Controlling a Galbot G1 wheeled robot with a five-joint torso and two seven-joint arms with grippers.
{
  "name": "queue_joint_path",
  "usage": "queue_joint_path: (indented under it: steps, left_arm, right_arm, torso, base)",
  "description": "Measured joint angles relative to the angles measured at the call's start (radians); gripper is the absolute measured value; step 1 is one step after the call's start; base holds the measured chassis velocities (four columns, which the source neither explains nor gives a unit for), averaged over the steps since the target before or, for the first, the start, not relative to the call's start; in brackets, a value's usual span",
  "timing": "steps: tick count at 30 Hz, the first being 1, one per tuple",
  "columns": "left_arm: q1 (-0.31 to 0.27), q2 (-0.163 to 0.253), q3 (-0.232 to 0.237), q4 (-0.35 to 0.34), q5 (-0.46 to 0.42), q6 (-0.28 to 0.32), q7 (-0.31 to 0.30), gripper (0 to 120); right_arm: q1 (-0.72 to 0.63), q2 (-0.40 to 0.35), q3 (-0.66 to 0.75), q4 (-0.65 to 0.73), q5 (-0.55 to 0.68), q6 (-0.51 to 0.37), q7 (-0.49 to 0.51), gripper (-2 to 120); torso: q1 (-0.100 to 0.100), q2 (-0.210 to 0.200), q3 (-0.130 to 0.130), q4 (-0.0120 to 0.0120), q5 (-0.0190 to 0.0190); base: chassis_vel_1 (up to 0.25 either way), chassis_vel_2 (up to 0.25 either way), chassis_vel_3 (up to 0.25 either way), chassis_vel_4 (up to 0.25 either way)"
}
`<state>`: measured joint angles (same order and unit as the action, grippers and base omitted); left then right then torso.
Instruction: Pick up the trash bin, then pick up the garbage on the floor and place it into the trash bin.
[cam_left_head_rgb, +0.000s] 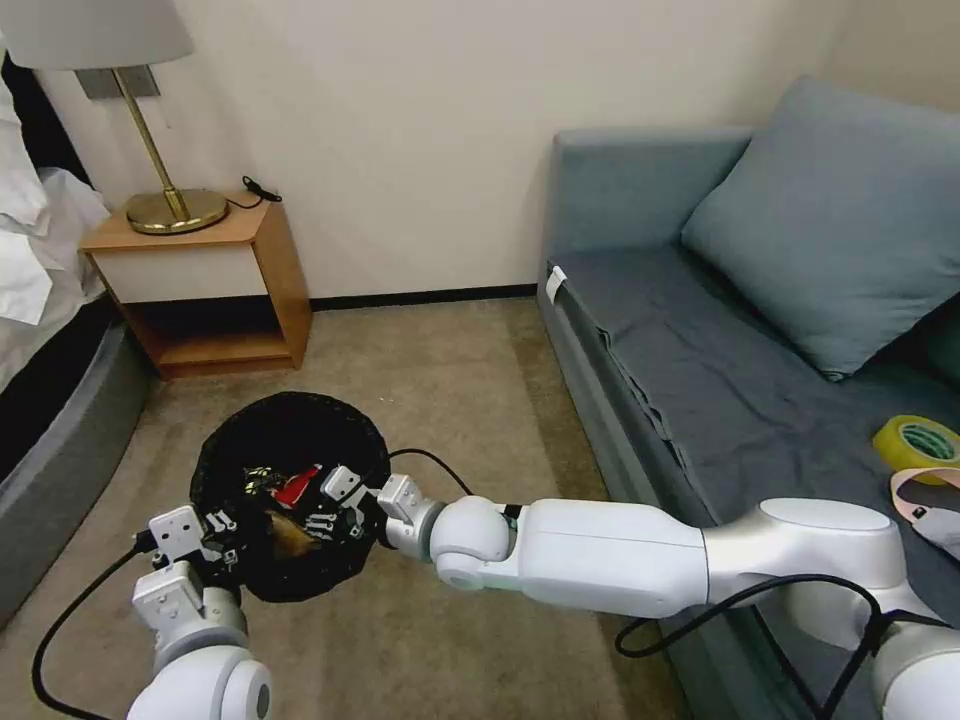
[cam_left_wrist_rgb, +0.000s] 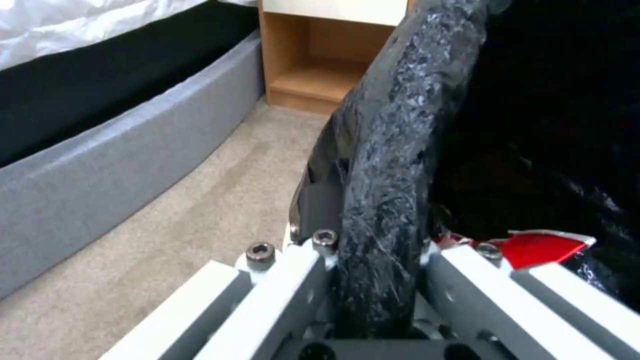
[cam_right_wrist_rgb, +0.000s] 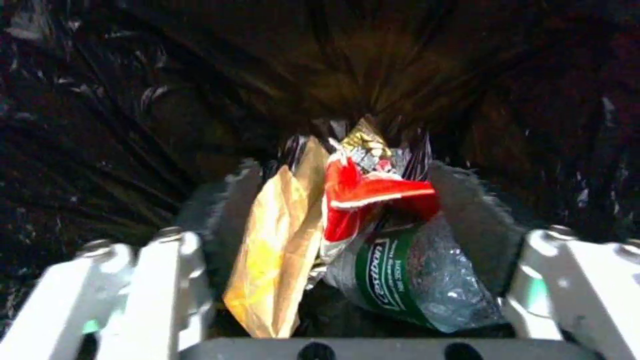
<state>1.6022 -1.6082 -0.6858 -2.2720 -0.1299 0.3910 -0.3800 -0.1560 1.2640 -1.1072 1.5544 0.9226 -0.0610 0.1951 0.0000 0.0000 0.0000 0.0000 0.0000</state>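
The trash bin (cam_left_head_rgb: 290, 440), lined with a crinkly black bag, hangs just above the carpet in front of me. My left gripper (cam_left_head_rgb: 222, 535) is shut on its near rim (cam_left_wrist_rgb: 383, 165), one finger inside the bag and one outside. My right gripper (cam_left_head_rgb: 335, 500) reaches down into the bin from the right side, its fingers (cam_right_wrist_rgb: 157, 280) spread open. Between and below them lies the garbage: a brown paper scrap (cam_right_wrist_rgb: 280, 250), a red-and-white carton (cam_right_wrist_rgb: 367, 195), a clear bottle with a green label (cam_right_wrist_rgb: 400, 272) and a gold wrapper (cam_right_wrist_rgb: 363, 137). The red carton (cam_left_wrist_rgb: 540, 245) also shows past the rim.
A grey sofa (cam_left_head_rgb: 700, 380) with a cushion runs along the right; a yellow tape roll (cam_left_head_rgb: 915, 440) lies on its seat. A wooden nightstand (cam_left_head_rgb: 215, 290) with a brass lamp stands at the back left, a bed (cam_left_head_rgb: 50, 400) at the far left. Open carpet (cam_left_head_rgb: 450, 400) lies between them.
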Motion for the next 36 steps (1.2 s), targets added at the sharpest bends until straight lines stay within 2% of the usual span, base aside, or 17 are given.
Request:
queue_joint_path:
  steps: [3, 5, 7, 12, 15, 20, 23, 24, 27, 29, 31, 33, 34, 35, 36]
  left_arm:
    - [0.001, 0.0, -0.001, 0.002, -0.013, -0.002, -0.002, 2]
    - [0.001, 0.0, -0.001, 0.002, -0.018, -0.002, -0.004, 2]
    - [0.003, 0.0, -0.008, 0.002, -0.042, 0.002, -0.011, 2]
    - [0.005, 0.0, -0.02, 0.005, -0.055, 0.003, -0.015, 2]
    - [0.006, 0.0, -0.034, 0.011, -0.084, 0.009, -0.024, 2]
    - [0.01, 0.0, -0.04, 0.013, -0.117, 0.018, -0.044, 2]
    - [0.008, 0.0, -0.025, 0.0, -0.22, 0.058, -0.095, 2]
    - [0.008, 0.0, -0.025, 0.0, -0.22, 0.058, -0.095, 2]
    - [0.004, 0.0, -0.014, -0.008, -0.32, 0.096, -0.158, 2]
    - [0.004, 0.0, -0.013, -0.008, -0.33, 0.099, -0.164, 2]
    - [0.0, 0.0, -0.01, -0.009, -0.412, 0.127, -0.226, 2]
    - [-0.001, 0.0, -0.01, -0.009, -0.422, 0.129, -0.238, 2]
    - [-0.013, 0.0, -0.015, -0.005, -0.484, 0.14, -0.297, 2]
    - [-0.021, 0.0, -0.021, 0.0, -0.525, 0.146, -0.328, 2]
    - [-0.021, 0.0, -0.021, 0.0, -0.525, 0.146, -0.328, 2]
  right_arm:
    - [0.0, -0.005, 0.012, 0.012, -0.002, 0.003, 0.004, 87]
    - [0.0, -0.006, 0.015, 0.015, -0.002, 0.003, 0.005, 88]
    - [0.006, -0.022, 0.036, 0.045, -0.002, 0.005, 0.013, 98]
    - [0.013, -0.053, 0.061, 0.088, -0.002, 0.005, 0.017, 100]
    - [0.014, -0.129, 0.12, 0.166, -0.005, 0.005, 0.027, 100]
    - [-0.005, -0.196, 0.2, 0.229, -0.009, 0.002, 0.034, 100]
    - [-0.022, -0.259, 0.251, 0.283, -0.014, 0.0, 0.035, 100]
    - [-0.022, -0.259, 0.251, 0.283, -0.014, 0.0, 0.035, 100]
    - [-0.04, -0.3, 0.275, 0.313, -0.025, -0.001, 0.035, 100]
    - [-0.042, -0.303, 0.278, 0.316, -0.027, -0.001, 0.035, 100]
    - [-0.06, -0.321, 0.301, 0.327, -0.036, 0.0, 0.036, 100]
    - [-0.062, -0.323, 0.304, 0.328, -0.037, 0.0, 0.036, 100]
    - [-0.075, -0.332, 0.318, 0.335, -0.041, 0.0, 0.036, 100]
    - [-0.084, -0.338, 0.325, 0.338, -0.046, 0.001, 0.036, 100]
    - [-0.084, -0.338, 0.325, 0.338, -0.046, 0.001, 0.036, 100]
  torso:
    - [0.0, 0.0, 0.0, 0.0, 0.0]
    - [0.0, 0.0, 0.0, 0.0, 0.0]
    - [0.0, 0.0, 0.0, 0.0, 0.0001]
    - [0.0, 0.0, 0.0, 0.0002, 0.0001]
    - [0.0, 0.0, 0.0, 0.0, 0.0002]
    - [0.0, 0.0, 0.0, -0.0001, 0.0003]
    - [0.0, 0.0, 0.0, -0.0001, 0.0001]
    - [0.0, 0.0, 0.0, -0.0001, 0.0001]
    - [0.0, 0.0, 0.0, -0.0002, 0.0003]
    - [0.0, 0.0, 0.0, -0.0001, 0.0003]
    - [0.0, 0.0, 0.0, -0.0001, 0.0001]
    - [0.0, 0.0, 0.0, -0.0001, 0.0002]
    - [0.0, 0.0, 0.0, -0.0001, 0.0003]
    - [0.0, 0.0, 0.0, 0.0, 0.0001]
    - [0.0, 0.0, 0.0, 0.0, 0.0001]
  base:
    - [0.0, 0.0, 0.0, 0.0]
    - [0.0, 0.0, 0.0, 0.0]
    - [0.0, 0.0, 0.0, 0.0]
    - [0.0, 0.0, 0.0, 0.0]
    - [0.0, 0.0, 0.0, 0.0]
    - [0.0, 0.0, 0.0, 0.0]
    - [0.0, 0.0, 0.0, 0.0]
    - [0.0, 0.0, 0.0, 0.0]
    - [0.0, 0.0, 0.0, 0.0]
    - [0.0, 0.0, 0.0, 0.0]
    - [0.0, 0.0, 0.0, 0.0]
    - [0.0, 0.0, 0.0, 0.0]
    - [0.0, 0.0, 0.0, 0.0]
    - [0.0, 0.0, 0.0, 0.0]
    - [0.0, 0.0, 0.0, 0.0]
